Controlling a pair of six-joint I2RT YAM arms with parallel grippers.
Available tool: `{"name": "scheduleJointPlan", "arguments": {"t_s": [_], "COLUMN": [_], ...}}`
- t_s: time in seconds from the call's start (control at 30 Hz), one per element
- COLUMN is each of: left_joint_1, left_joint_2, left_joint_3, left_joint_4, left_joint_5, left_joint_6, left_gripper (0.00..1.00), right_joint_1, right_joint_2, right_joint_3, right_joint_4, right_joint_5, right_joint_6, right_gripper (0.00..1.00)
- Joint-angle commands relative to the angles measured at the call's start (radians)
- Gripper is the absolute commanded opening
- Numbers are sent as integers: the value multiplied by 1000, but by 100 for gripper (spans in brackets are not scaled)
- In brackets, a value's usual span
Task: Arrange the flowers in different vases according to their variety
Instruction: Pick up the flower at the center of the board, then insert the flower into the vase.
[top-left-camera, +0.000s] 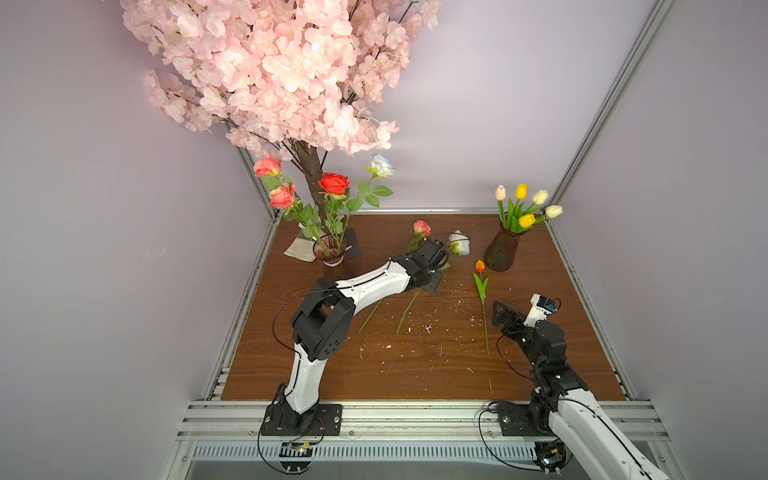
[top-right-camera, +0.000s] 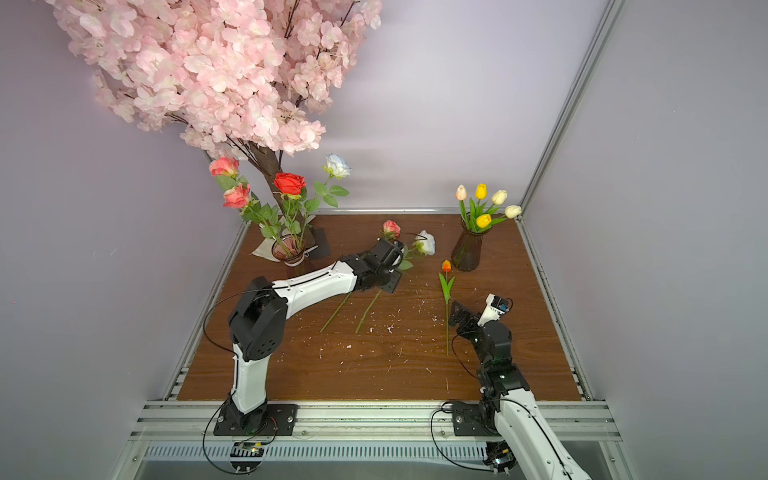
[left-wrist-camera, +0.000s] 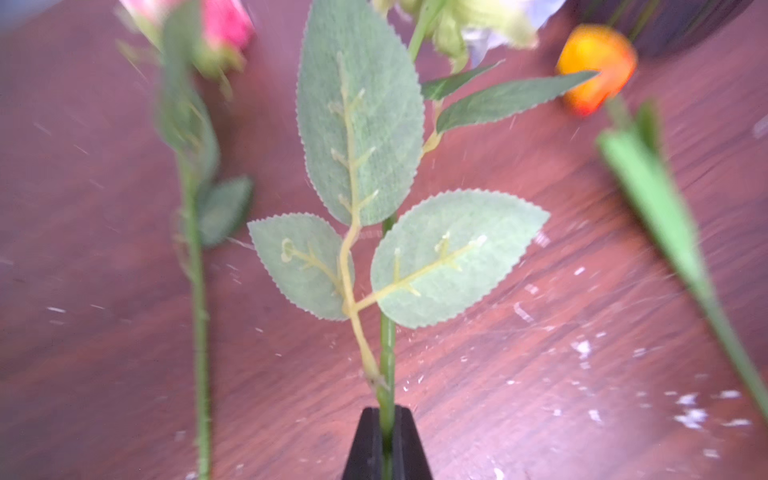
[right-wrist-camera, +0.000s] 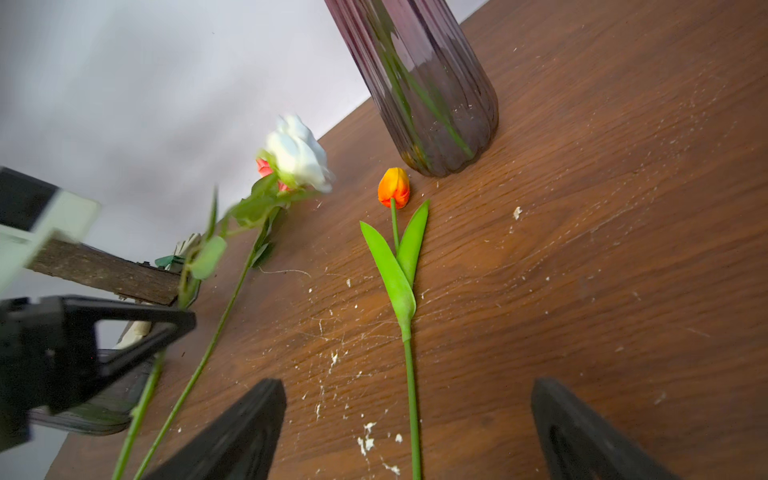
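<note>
While the left jaws pinch the green stem of the white rose (top-left-camera: 459, 243), beside the pink rose (top-left-camera: 422, 227) on the brown wooden worktop (top-left-camera: 415, 365), we record the right jaws spread wide, the orange tulip (right-wrist-camera: 394, 188) stem lying between them, near the ribbed maroon glass vase (right-wrist-camera: 432, 104).

Plain pale lilac walls (top-left-camera: 519, 104) close in a brown wood-grain worktop (top-left-camera: 415, 370) on three sides, with aluminium rails (top-left-camera: 415, 411) along its edges. White flecks (top-left-camera: 428, 328) are scattered over the wood. A pink blossom tree (top-left-camera: 282, 75) fills the far left corner under soft, even light.
</note>
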Motion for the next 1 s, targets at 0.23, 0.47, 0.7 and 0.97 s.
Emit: {"name": "scheduleJointPlan", "arguments": {"t_s": [0.23,0.47,0.7,0.97], "left_joint_1": [-8,39,138,324], "left_joint_2": [-303,-567,-825,-957], "left_joint_3": [-136,-307,-414,-400], "left_joint_4": [152,280,324,384], "left_joint_5": [-192,-273,-324,-307], "left_joint_6": [80,97,75,32], "left_gripper": [0,0,0,0], "right_joint_1": [-4,-5,-4,-5], "right_joint_2": [-44,-44,-36,-42], "right_joint_3": [-11,-13,-16,-18], "right_joint_4": [36,36,43,40], "right_joint_5": [8,16,24,32], "right_joint_6": [-10,-6,-4,-5], "right_gripper": [100,99,100,99]}}
